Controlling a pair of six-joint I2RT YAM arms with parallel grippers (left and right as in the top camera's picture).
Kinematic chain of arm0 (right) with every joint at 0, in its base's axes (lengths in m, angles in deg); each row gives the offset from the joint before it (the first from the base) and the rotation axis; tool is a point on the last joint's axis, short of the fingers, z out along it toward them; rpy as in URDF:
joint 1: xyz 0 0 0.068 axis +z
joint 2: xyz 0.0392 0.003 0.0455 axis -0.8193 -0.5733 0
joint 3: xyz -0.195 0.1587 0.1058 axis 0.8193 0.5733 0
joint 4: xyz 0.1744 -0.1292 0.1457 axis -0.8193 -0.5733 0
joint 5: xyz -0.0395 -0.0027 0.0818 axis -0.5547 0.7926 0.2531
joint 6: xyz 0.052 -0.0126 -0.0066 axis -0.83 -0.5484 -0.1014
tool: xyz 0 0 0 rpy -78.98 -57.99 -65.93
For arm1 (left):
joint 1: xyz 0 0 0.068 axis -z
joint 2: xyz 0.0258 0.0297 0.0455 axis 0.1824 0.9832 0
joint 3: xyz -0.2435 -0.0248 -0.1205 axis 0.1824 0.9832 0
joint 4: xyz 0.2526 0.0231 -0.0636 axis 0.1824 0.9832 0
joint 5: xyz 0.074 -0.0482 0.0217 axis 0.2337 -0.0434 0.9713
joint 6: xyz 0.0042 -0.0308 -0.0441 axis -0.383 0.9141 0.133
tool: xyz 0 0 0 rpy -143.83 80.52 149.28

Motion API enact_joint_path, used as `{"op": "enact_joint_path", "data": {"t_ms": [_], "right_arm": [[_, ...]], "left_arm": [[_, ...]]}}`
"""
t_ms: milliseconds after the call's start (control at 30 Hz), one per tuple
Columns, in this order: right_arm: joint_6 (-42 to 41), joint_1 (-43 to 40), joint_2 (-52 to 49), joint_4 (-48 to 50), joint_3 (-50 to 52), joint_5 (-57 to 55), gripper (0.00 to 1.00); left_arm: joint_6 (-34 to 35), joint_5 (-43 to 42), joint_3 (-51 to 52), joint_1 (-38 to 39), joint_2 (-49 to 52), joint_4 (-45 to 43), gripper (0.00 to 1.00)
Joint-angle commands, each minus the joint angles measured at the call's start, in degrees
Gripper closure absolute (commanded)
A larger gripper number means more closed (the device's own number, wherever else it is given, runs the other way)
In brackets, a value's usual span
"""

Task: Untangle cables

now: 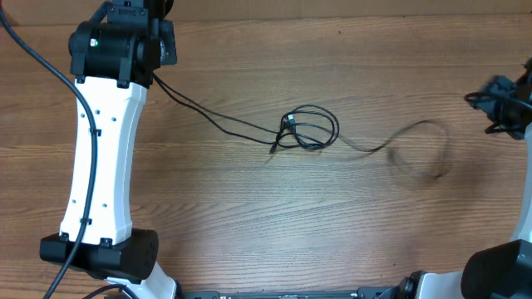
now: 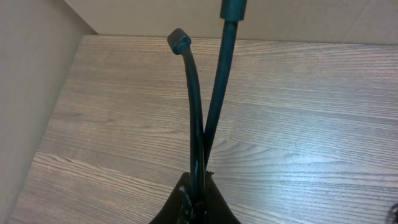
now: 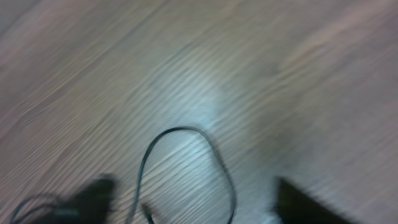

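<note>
LEFT WRIST CAMERA: At the bottom edge of our view, the left gripper stood pinched together on two black cables. We saw them rise over the wood-grain table, crossing just above the fingers. One bent left to a blunt plug end, and the other ran straight past the top edge. A pale panel bordered the table's left side.

A robotics lab: wood-grain table with white robot arm.
</note>
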Motion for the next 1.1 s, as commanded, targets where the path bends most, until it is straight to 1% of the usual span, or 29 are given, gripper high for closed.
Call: {"op": "enact_joint_path", "data": {"t_ms": [0,167,367,500,667,800,900,1067], "right_arm": [[5.2,1.6,0.3,1.1,0.2,8.7,0.0],[8.3,6.8,0.2,0.2,0.2,17.6,0.0],[9.0,19.8,-0.5,-2.9,1.7,17.6,0.0],[17.7,28.6,-1.0,-2.7,6.9,15.3,0.0],[23.5,37.4,-1.0,-1.9,12.3,15.2,0.0],[23.3,43.4,-1.0,-1.9,15.5,15.1,0.01],[19.0,47.3,-1.0,-1.0,18.0,16.3,0.01],[16.9,53.2,-1.0,1.3,21.4,19.3,0.01]], "left_arm": [[1.0,-0.8,-1.2,0.0,-1.2,0.2,0.96],[1.0,-1.3,-1.2,0.0,-1.2,0.4,0.96],[1.0,-3.6,-1.0,0.0,-1.2,0.6,0.96],[1.0,-4.2,-1.0,0.0,-1.2,0.5,0.96],[1.0,-4.2,-1.0,0.0,-1.1,0.6,0.96],[1.0,-4.2,-1.0,0.0,-0.9,0.6,0.96],[1.0,-4.2,-1.0,0.0,-0.4,0.6,0.96],[1.0,-4.6,-0.3,0.0,0.6,0.5,0.96]]}}
